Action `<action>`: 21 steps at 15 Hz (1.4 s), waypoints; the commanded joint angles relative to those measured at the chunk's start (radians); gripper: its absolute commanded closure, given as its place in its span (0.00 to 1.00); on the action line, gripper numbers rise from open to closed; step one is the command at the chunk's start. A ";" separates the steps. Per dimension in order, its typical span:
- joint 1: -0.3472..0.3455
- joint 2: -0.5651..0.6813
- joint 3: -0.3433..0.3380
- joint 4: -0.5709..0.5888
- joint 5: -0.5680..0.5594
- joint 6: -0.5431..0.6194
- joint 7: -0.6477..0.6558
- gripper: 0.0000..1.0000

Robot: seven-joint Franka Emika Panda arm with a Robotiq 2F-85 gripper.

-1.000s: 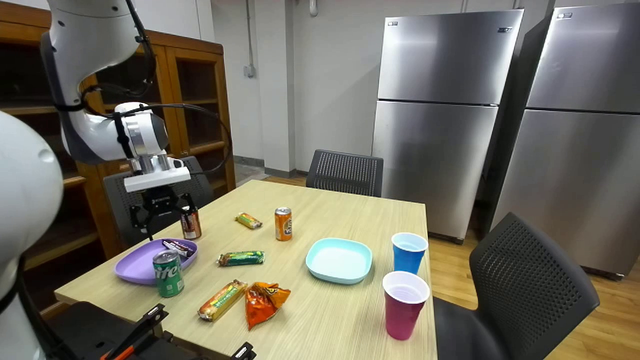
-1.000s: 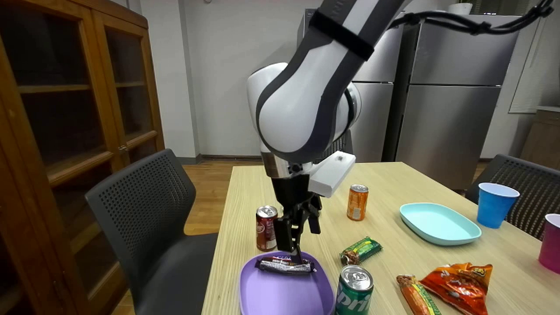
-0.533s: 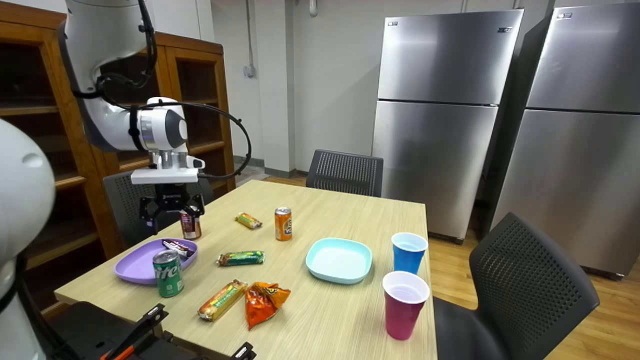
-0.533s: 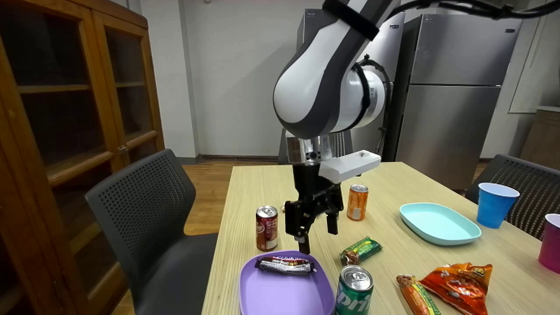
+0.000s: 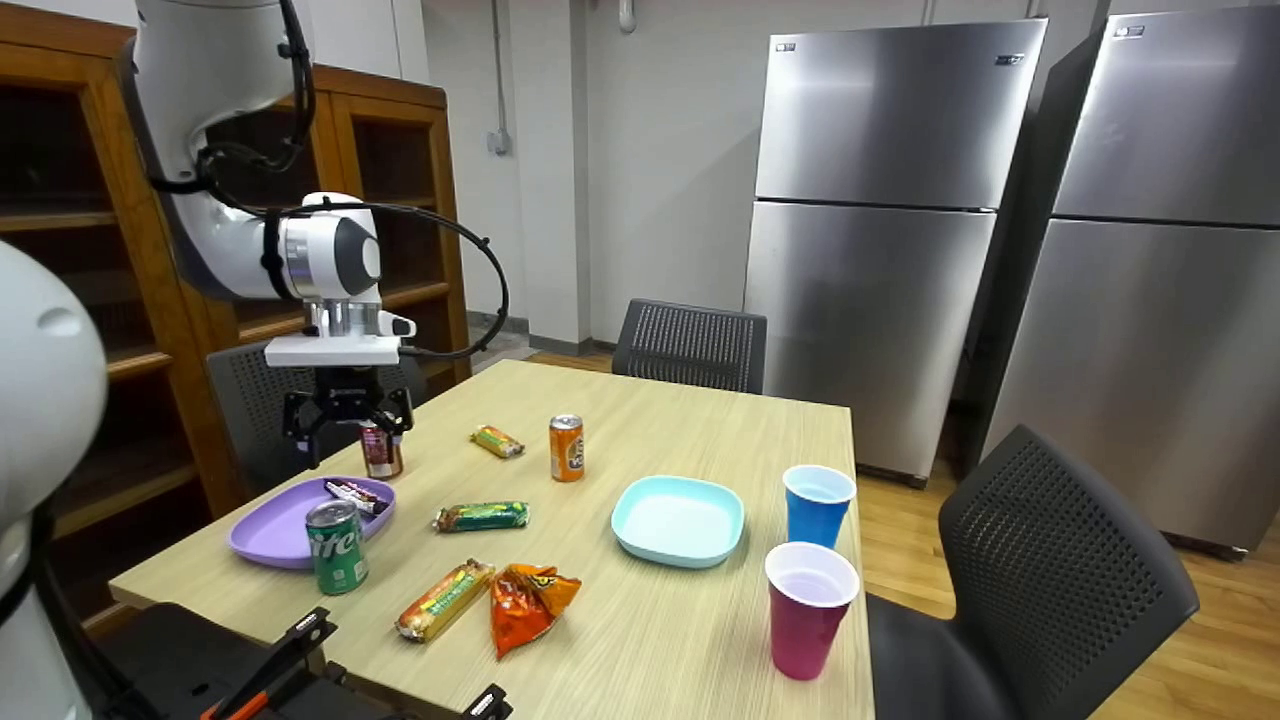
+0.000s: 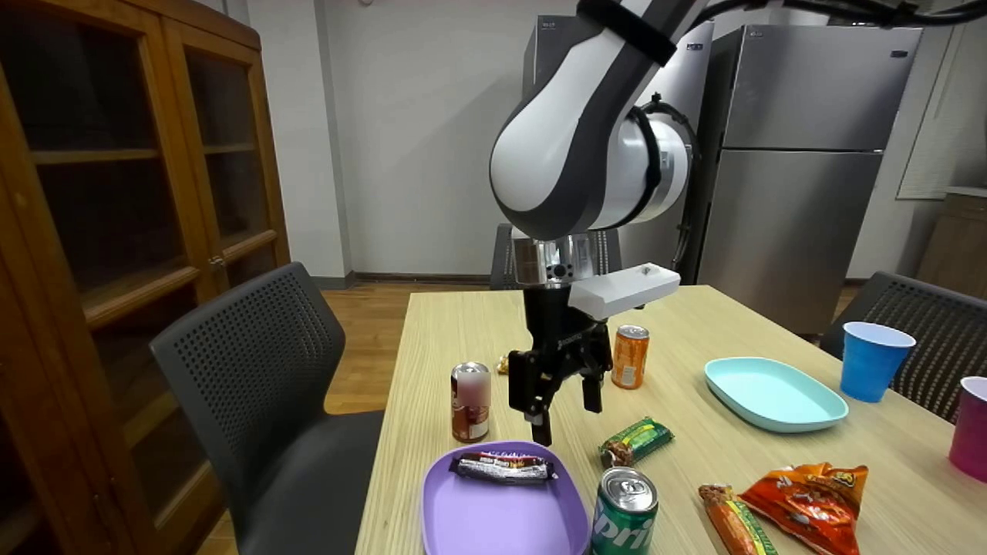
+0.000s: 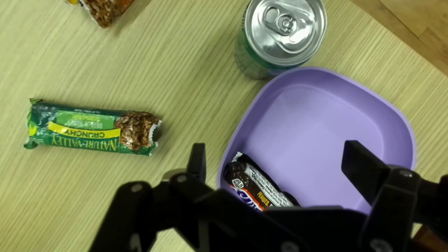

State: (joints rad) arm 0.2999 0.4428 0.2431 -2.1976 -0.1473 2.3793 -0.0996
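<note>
In an exterior view, a purple plate (image 6: pixel 505 515) holds a dark wrapped bar (image 6: pixel 503 468) at its far side; a green can (image 6: pixel 626 505) stands just right, a turquoise plate (image 6: pixel 775 395) farther right on the worktop (image 6: pixel 438 331). The jaws hang spread wide near the bar, gripping nothing.

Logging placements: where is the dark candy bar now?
In the wrist view, the candy bar lies inside the purple plate, at its lower left, partly behind the tool; the green can stands beside the plate's upper left.
</note>
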 commanded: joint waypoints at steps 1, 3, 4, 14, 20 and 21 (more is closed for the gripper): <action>-0.001 0.000 0.001 0.001 0.000 -0.002 0.000 0.00; -0.012 -0.037 0.007 -0.053 0.026 0.048 0.018 0.00; -0.016 -0.047 0.011 -0.073 0.039 0.069 0.019 0.00; -0.022 -0.158 -0.003 -0.294 0.091 0.274 0.074 0.00; -0.009 -0.186 -0.012 -0.383 0.071 0.325 0.117 0.00; -0.008 -0.188 -0.013 -0.391 0.069 0.332 0.125 0.00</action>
State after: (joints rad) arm 0.2835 0.3042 0.2358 -2.5319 -0.0652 2.6811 -0.0217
